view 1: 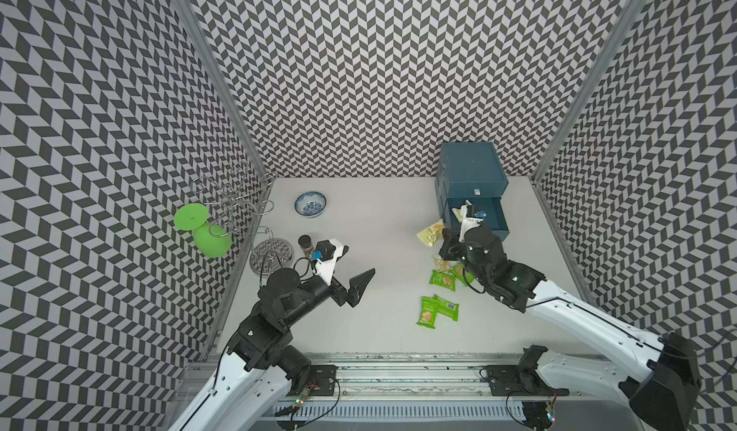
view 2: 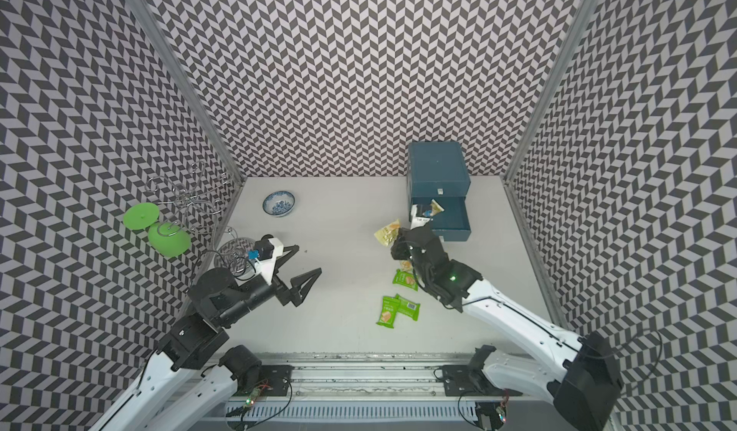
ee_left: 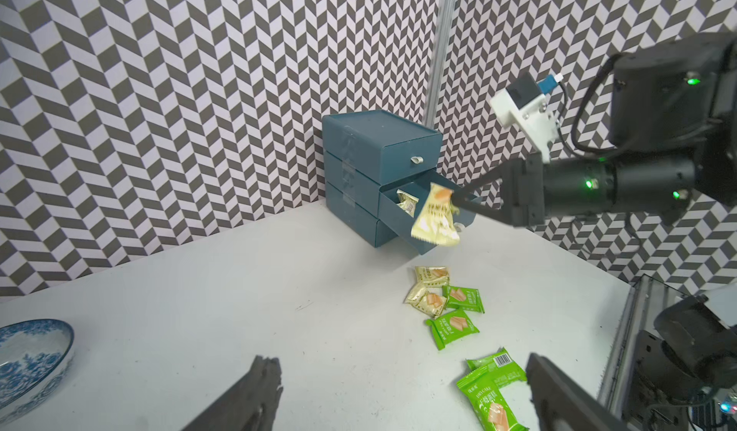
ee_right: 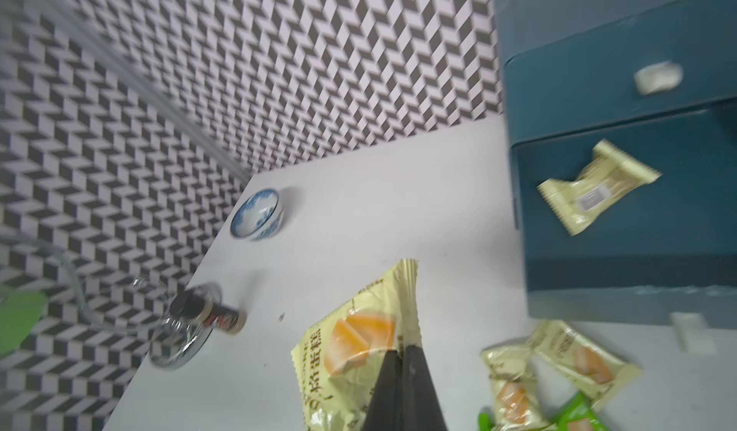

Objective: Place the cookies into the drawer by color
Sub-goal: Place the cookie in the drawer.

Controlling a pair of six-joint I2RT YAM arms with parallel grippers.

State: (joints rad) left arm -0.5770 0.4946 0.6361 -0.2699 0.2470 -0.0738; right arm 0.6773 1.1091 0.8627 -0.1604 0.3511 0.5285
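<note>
Well, early days: one yellow packet (ee_right: 594, 185) in the drawer (ee_left: 393, 221), right fingers (ee_right: 402, 393) pinching another (ee_left: 432, 225), left fingers (ee_left: 255, 393) wide open, six cookies (ee_left: 454, 327) on the bench (ee_left: 239, 289).

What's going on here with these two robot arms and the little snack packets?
The robot is sorting cookie packets into a blue drawer unit by colour. Its right gripper is shut on a pale yellow packet, held in the air just beside the open middle drawer, where one yellow packet already lies. Two more yellow packets and four green packets lie on the table. The left gripper is open and hovers over the table, holding nothing.
</note>
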